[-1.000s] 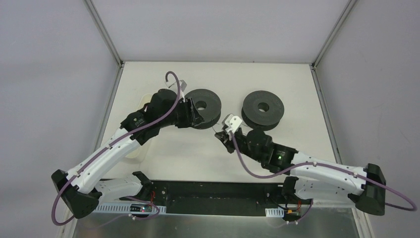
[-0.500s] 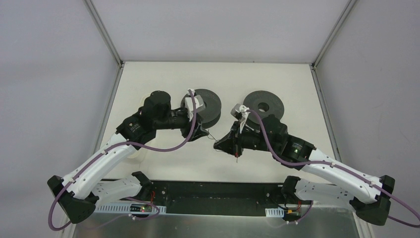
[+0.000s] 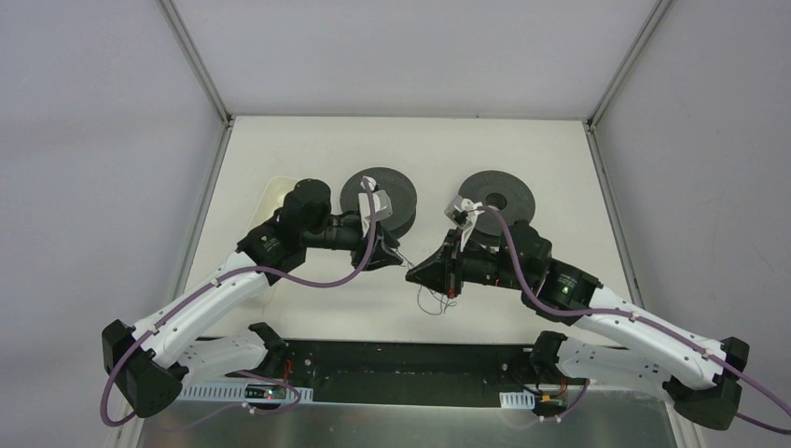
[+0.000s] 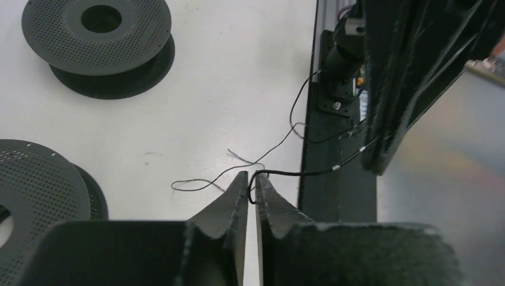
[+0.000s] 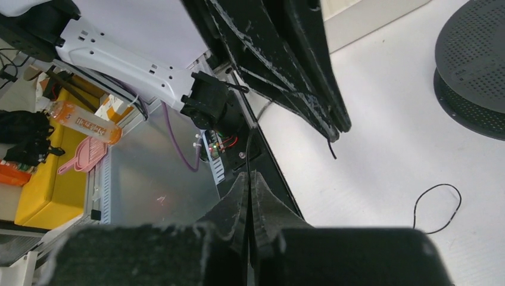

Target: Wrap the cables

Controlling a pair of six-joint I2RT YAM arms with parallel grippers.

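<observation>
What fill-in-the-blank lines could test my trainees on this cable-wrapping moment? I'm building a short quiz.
1. The number of black perforated spools on the table is ____.
2. In the left wrist view, the left gripper has a thin black ____ between its fingertips.
3. The right gripper's jaws are ____.

Missing words: two; cable; shut

No lettering, brand mark, number or sign could be read in any view. A bottle at nine o'clock in the right wrist view carried a label, but its print was too small and blurred to read.
</observation>
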